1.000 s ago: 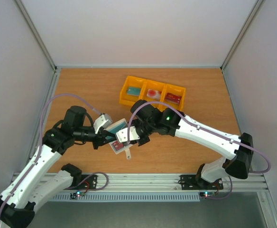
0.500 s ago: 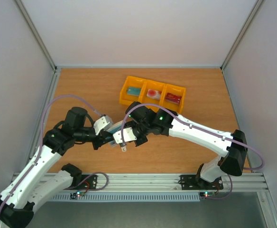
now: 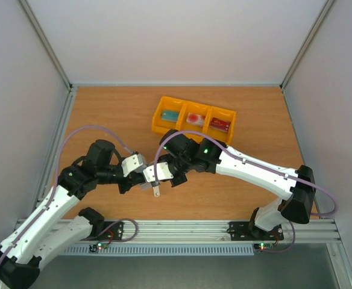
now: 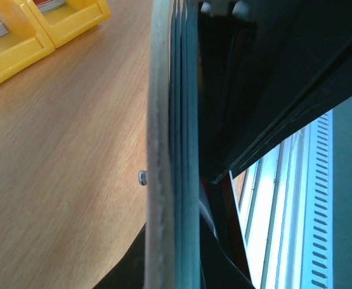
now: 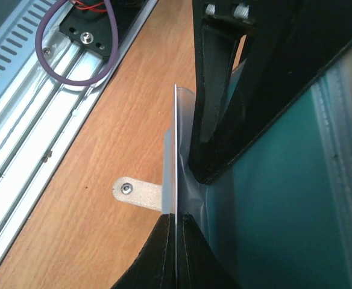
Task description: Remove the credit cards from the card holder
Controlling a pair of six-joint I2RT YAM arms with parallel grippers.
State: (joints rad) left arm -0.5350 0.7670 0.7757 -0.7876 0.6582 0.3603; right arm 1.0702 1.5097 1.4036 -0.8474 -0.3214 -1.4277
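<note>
White walls box in a warm wood-grain counter (image 3: 110,114) with a pale ribbed metal rail (image 3: 182,229) along its near edge. At the front centre of the counter the left arm (image 3: 49,205) and the right arm (image 3: 254,171) meet, and the card holder (image 3: 146,182) sits between their tips. In the left wrist view it stands edge-on: a cream, slightly rough outer skin runs beside several thin dark teal layers pressed tight together, and a small metal stud (image 4: 142,177) pokes from its side. In the right wrist view its inside shows as a glossy, translucent grey-blue sleeve with a ridged seam, and a sleeved card (image 5: 272,198) shows teal and flat through it. A beige strap tab (image 5: 137,192), rounded at the end and fitted with a metal snap, sticks out sideways over the wood. The left jaws are clamped narrow on the stacked edge of the holder. The right jaws are pinched almost together on one thin leaf of the holder just beside the tab; whether that leaf is a flap or a card I cannot tell. Further back on the counter, well apart from the holder, sits a shiny yellow plastic tray (image 3: 158,120) with three square compartments, one card in each: a teal card (image 3: 169,115) at the left of the top view, a pinkish red-and-white card (image 3: 194,119) in the middle and a dark red card (image 3: 220,125) at the right. A purple cable (image 5: 73,66) loops over the rail
</note>
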